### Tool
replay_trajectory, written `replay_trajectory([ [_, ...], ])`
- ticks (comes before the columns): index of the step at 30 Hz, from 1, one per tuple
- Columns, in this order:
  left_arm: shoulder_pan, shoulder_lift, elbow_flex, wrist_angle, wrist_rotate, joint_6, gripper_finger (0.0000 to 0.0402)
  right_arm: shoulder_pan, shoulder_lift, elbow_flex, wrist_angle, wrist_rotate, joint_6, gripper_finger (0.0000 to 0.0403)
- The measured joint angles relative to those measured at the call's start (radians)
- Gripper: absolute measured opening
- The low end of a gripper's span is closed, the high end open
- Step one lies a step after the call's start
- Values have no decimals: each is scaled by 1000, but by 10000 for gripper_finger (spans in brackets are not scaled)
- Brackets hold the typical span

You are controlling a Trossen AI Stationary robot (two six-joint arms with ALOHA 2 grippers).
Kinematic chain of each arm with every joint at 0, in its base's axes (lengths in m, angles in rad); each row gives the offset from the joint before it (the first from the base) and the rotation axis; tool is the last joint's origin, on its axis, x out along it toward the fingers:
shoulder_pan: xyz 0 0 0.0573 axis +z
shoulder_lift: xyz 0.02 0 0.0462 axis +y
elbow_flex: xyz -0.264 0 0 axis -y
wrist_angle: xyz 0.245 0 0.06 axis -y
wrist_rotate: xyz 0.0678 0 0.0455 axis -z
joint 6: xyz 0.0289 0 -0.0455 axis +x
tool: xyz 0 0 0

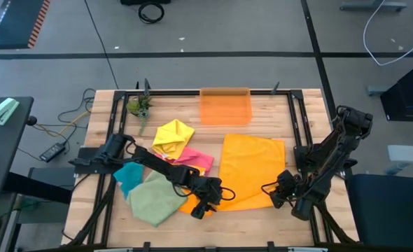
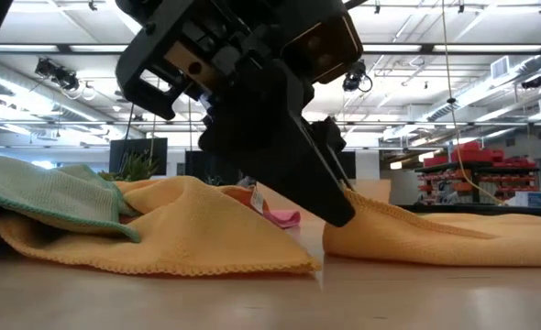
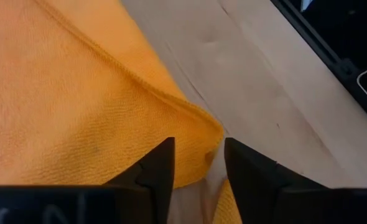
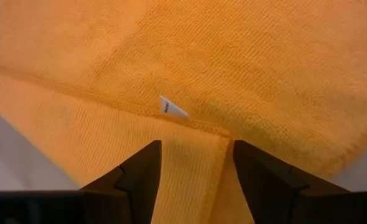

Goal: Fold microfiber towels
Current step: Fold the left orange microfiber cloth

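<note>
The wooden surface (image 1: 262,112) carries everything, and the biggest cloth on it is the orange towel (image 1: 252,168), spread near the middle toward the right, with its near-left corner rumpled. Behind it at the far edge stands a translucent orange bin (image 1: 225,106). Left of the orange towel lie the sage green towel (image 1: 154,199), the teal towel (image 1: 127,175) just behind that, a crumpled yellow towel (image 1: 173,136) and the pink towel (image 1: 198,159).

The left gripper (image 3: 197,163) sits at the orange towel's near-left corner, jaws partly apart with the hemmed edge between them; whether they pinch it I cannot tell. The right gripper (image 4: 196,163) is at the near-right edge, jaws apart astride the cloth beside a small white tag (image 4: 172,108); a grip there is likewise unclear.
</note>
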Motion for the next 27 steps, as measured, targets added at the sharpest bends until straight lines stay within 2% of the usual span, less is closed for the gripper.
replay_trajectory([
  [6,1,-1,0,-3,0,0,84,-18,-1,-9,25,1,-55,189],
  [13,17,-1,0,-3,1,0,10,-18,-2,-7,25,-22,-106,114],
  [18,35,-2,0,-4,0,-15,20,-10,-3,21,22,-72,-157,50],
  [23,36,-2,0,-4,0,-16,8,-8,-3,76,-36,-74,-188,41],
  [27,34,-4,0,-7,0,-18,15,-8,-3,109,-46,-73,-193,42],
])
